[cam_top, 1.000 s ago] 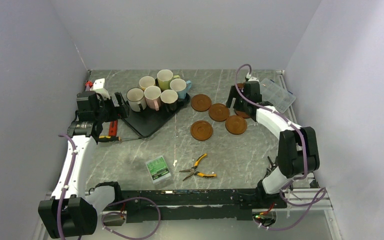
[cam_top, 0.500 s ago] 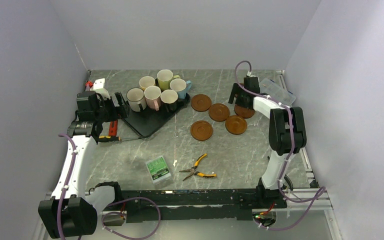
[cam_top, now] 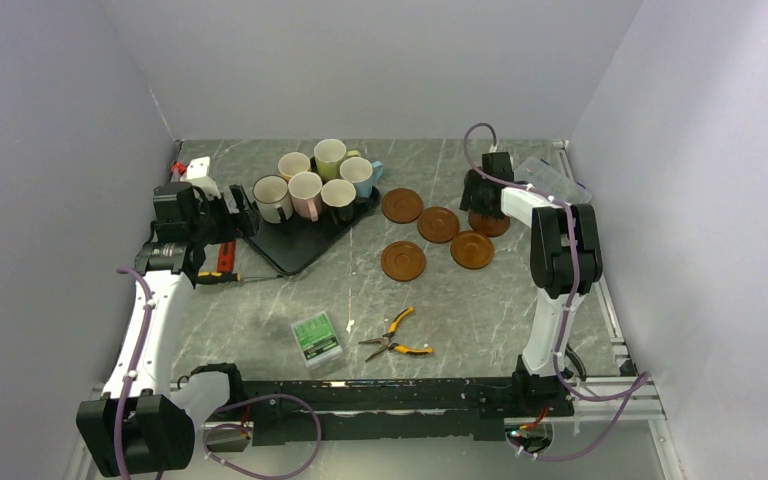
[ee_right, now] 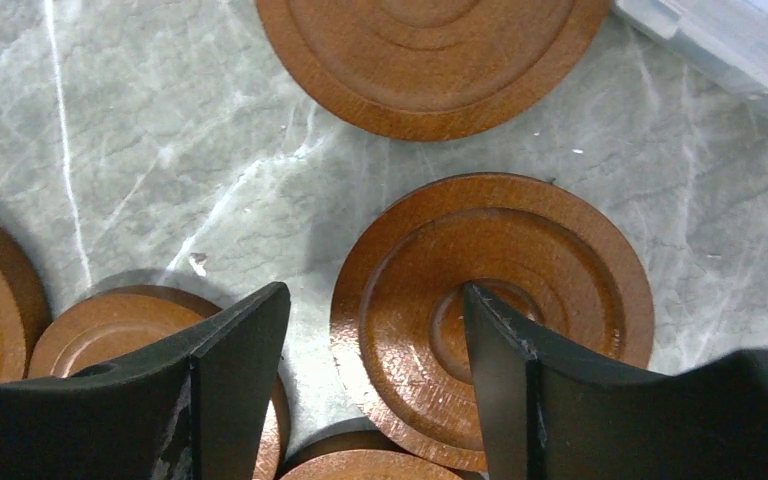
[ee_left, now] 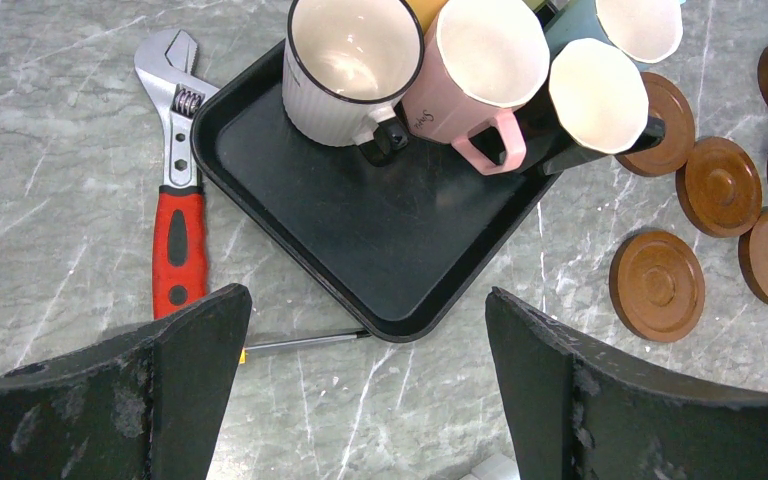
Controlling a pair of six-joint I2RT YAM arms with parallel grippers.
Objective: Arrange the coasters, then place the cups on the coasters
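We are working on the first step, arranging the coasters [cam_top: 438, 224]. None of the cups [cam_top: 307, 186] is sitting on one yet. All six are standing bunched at the far end of the black tray [cam_top: 290, 256] on the left of the tabletop [cam_top: 480, 310]. The coasters are lying loosely clustered at the far right, some touching or overlapping, so we are judging that they need spreading out before any cup goes over.

The right tool [ee_right: 372, 300] is reaching down over the rightmost coaster [ee_right: 560, 290], next to the one nearest the clear plastic box [ee_right: 720, 40]. Its jaws are standing moderately apart and holding nothing. The left finger is hanging over bare tabletop just beside the disc's left rim and the right finger over its sunken middle, so the rim is lying between them. We cannot tell whether the tips are touching the surface. Other coasters are crowding in just beyond and at the lower left.

As we are reading it, the next move is calling for the jaws to close across that rim and draw the disc clear without dragging its neighbours.

The left tool [ee_left: 368, 300] is hovering wide and empty above the tray's near edge, well apart from the coasters.
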